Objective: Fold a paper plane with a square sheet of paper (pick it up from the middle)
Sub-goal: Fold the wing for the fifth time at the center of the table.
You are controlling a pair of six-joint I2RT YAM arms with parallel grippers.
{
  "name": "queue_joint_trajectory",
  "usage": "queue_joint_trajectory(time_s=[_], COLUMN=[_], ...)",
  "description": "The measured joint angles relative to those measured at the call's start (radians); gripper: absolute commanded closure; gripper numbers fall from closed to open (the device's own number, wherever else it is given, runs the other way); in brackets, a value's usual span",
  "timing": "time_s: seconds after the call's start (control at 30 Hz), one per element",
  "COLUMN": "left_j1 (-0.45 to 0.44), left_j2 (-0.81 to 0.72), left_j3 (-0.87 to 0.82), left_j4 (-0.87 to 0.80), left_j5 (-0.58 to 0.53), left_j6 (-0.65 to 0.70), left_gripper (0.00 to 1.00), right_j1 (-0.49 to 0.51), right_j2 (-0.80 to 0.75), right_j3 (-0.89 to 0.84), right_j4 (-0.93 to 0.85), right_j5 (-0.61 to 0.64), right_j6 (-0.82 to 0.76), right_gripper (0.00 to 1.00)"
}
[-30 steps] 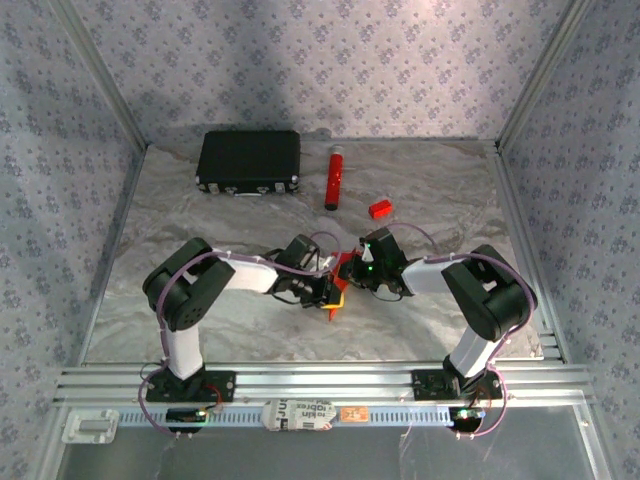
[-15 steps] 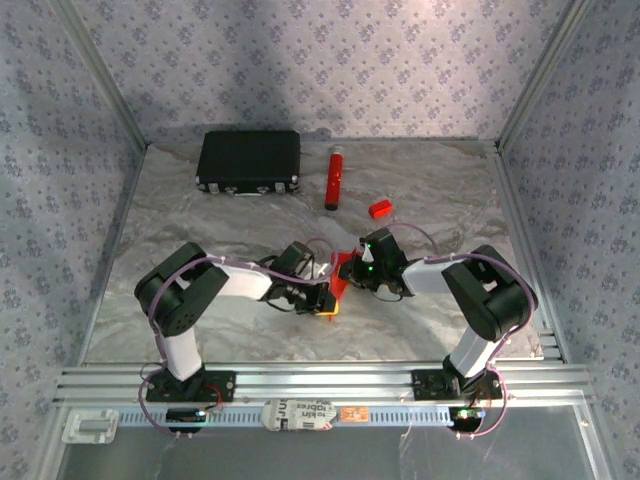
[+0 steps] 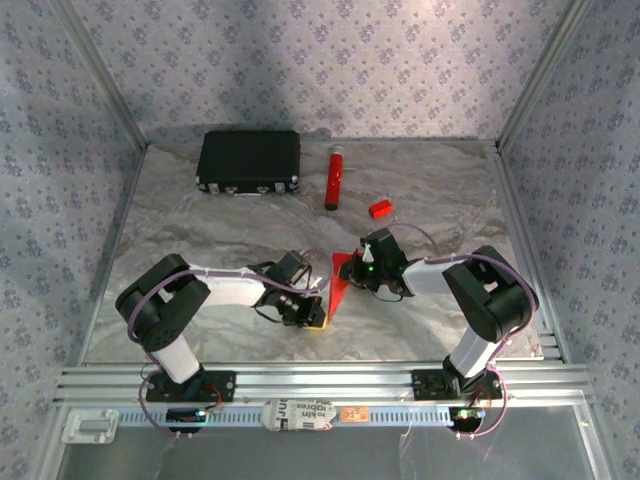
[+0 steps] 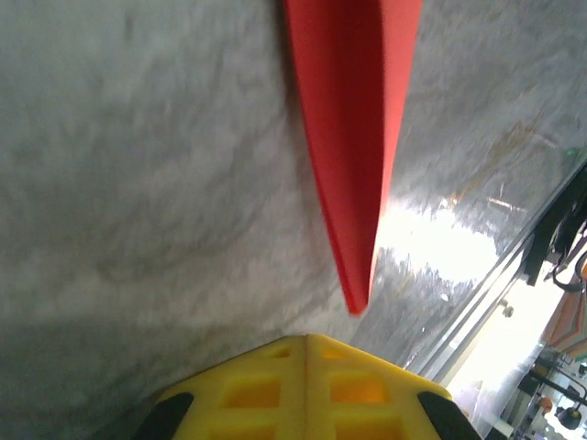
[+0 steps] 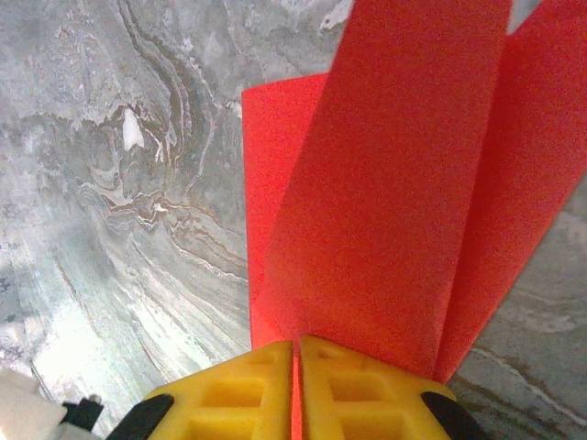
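Right wrist, right fingers (image 5: pixel 229 394) pinching paper plane (image 5: pixel 385 183), left fingers (image 4: pixel 248 394) closed, empty

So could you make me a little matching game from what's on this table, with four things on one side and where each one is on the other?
Things:
1. black case
2. red tube
3. small red block
4. paper plane

Places:
A. pinched in the shut right end effector
B. back left of the table
C. right of the tube, nearer the front
D. just right of the black case

Pairs: 1-B, 2-D, 3-C, 4-A
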Motion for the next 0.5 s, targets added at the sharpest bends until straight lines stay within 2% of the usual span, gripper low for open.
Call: queue_joint_trajectory(time_s=[0.23, 0.5], left_j1=[0.012, 0.079], left_j2=[-0.122, -0.022], left_j3=[-0.009, 0.071], left_j4=[0.042, 0.178], left_j5=[0.001, -0.013], left_j6=[-0.045, -0.135], left_gripper=[0.96, 0.94], right_j1=[0.002, 0.004], right_j2=[-0.002, -0.002], right_j3=[0.0, 0.0], right_j4=[-0.001, -0.001], right_j5=[0.005, 0.007], right_j6=[0.0, 0.001], right_gripper=[0.88, 0.87])
